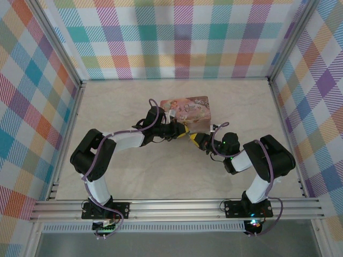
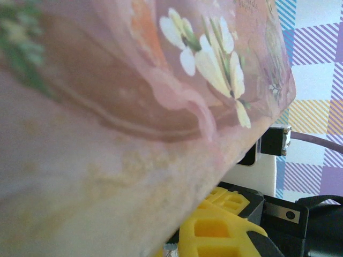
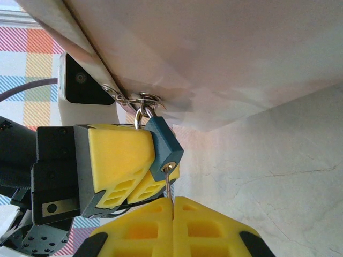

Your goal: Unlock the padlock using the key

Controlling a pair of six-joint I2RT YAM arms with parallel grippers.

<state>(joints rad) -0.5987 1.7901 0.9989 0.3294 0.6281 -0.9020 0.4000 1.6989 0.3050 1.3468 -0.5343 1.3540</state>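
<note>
Padlock (image 3: pixel 164 145), tiny, with a blue-teal body and a thin silvery shackle, hangs from a small metal ring (image 3: pixel 146 98) on the edge of the pink-beige illustrated rectangular tin (image 1: pixel 191 109); I see this on my right wrist camera. My left hand (image 3: pixel 140 179) comes in from 9 o'clock, and its yellow pads are closed narrow on the padlock's body. The thin silvery metal key (image 3: pixel 169 191) stands at 6 o'clock of the padlock with its tip in the keyhole. My right hand (image 3: pixel 172 206) is pinched tight on the key's lower end. From above, I see both hands meeting at 6 o'clock of the tin, near the middle of the pale marbled tabletop (image 1: pixel 134 176).
</note>
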